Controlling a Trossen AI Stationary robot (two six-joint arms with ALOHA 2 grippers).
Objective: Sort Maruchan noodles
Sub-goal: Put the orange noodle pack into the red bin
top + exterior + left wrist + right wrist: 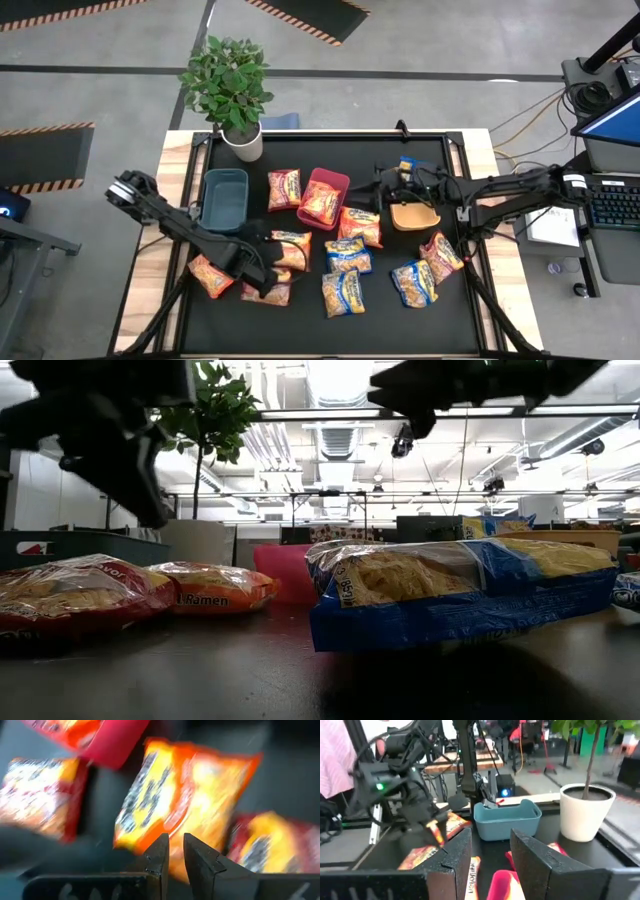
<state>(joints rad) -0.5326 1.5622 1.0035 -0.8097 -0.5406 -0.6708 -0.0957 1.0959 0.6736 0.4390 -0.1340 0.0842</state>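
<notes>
Maruchan noodles [346,257] scattered flat

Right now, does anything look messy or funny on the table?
Mostly just messy: the noodle packets lie scattered at all angles across the black mat, and one orange packet sits off alone at the mat's left edge.

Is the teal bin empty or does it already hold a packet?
Empty: the overhead view shows only the bare floor of the teal bin; the red bin holds one packet.

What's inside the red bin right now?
The red bin holds one orange noodle packet, lying flat and filling most of it. Whether another packet lies underneath cannot be seen, since the top one covers the bin's floor.
</notes>
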